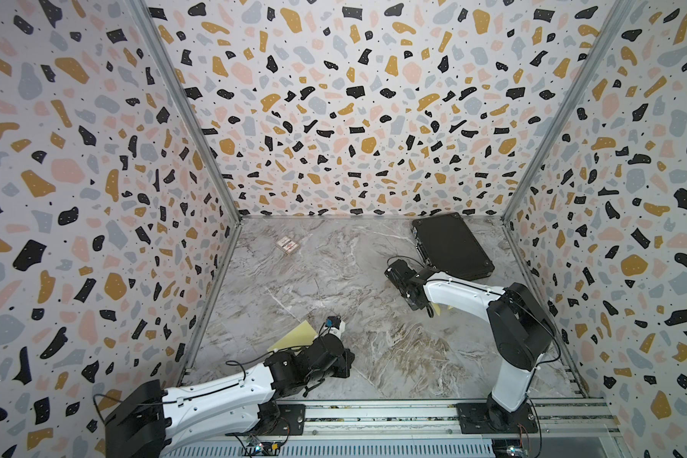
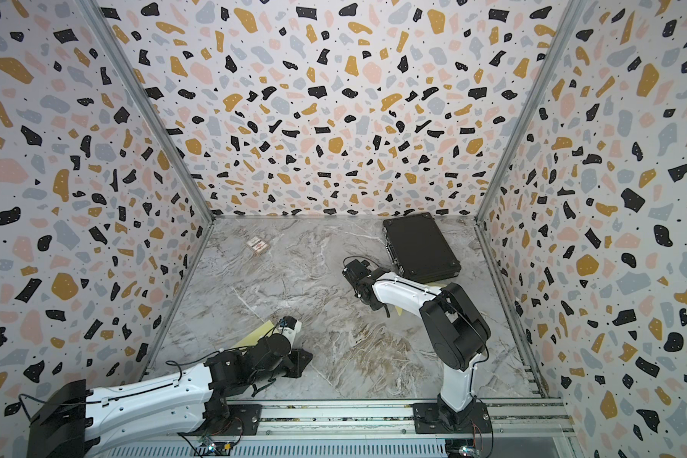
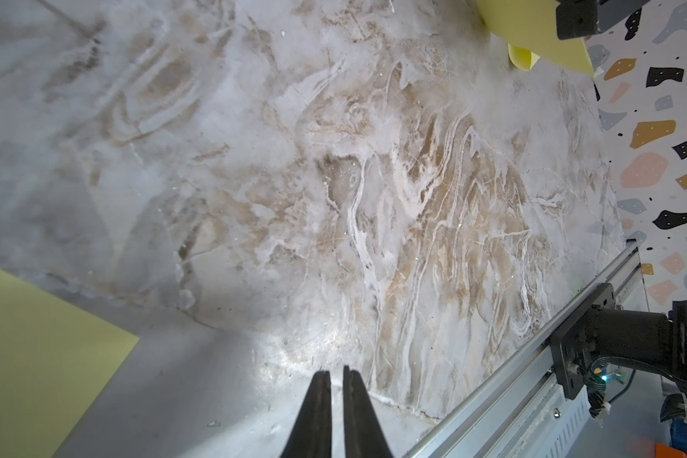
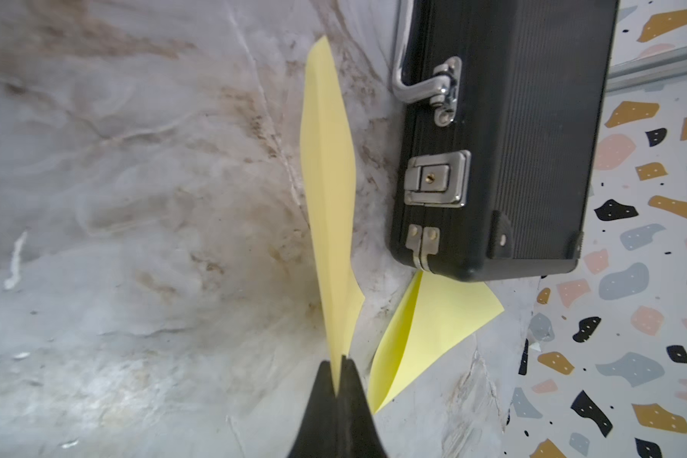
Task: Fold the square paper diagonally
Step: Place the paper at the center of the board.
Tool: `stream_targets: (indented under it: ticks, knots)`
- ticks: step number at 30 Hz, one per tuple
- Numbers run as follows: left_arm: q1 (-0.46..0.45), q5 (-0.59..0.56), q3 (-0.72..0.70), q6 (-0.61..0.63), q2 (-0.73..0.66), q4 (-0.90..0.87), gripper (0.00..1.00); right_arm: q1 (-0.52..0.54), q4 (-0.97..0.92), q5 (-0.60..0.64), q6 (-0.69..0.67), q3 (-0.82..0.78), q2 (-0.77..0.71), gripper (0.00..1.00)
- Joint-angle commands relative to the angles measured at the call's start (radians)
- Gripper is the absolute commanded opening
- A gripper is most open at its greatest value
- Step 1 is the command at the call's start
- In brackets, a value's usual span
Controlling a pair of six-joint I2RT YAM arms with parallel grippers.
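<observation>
Only the right wrist view shows the grip. The right gripper is clamped on a corner of the held yellow sheet, its black fingers pressed together on the paper. The sheet stands nearly edge-on to that camera, a thin matte blade with a soft bend along its length, lifted off the table.

Just beside it a folded yellow sheet lies on the marble. It has a triangular shape with a raised crease, and one point touches the near corner of the black case. In both top views the arm covers most of this, so only a sliver of yellow shows under the white forearm.

The same wrist view shows the case's ribbed black skin, chrome handle and hinged metal latch. From above the case is a plain dark slab at the back right.

The left wrist view shows the left gripper almost closed, with a thin slit between its tapered black fingers and nothing in it. A flat yellow sheet lies near it, seen in a top view partly under the left arm at the front left.

Only the top views show the small printed box at the back left, well apart from everything else. The tabletop is glossy grey marble with tan and white veins
</observation>
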Motion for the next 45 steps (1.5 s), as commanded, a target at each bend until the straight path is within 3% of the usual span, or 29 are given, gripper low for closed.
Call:
stream_targets:
  ticks: [1,23,45]
  knots:
    - [0.000,-0.019,-0.015,-0.010,-0.009,-0.001,0.13,0.006,0.031,-0.031,-0.030,-0.007,0.017,0.00]
    - [0.000,-0.019,-0.017,-0.002,-0.013,0.000,0.13,-0.045,0.147,-0.073,-0.136,-0.013,0.071,0.00]
    - [0.000,-0.013,-0.012,-0.001,-0.013,-0.006,0.12,-0.100,0.178,-0.121,-0.138,0.012,0.056,0.00]
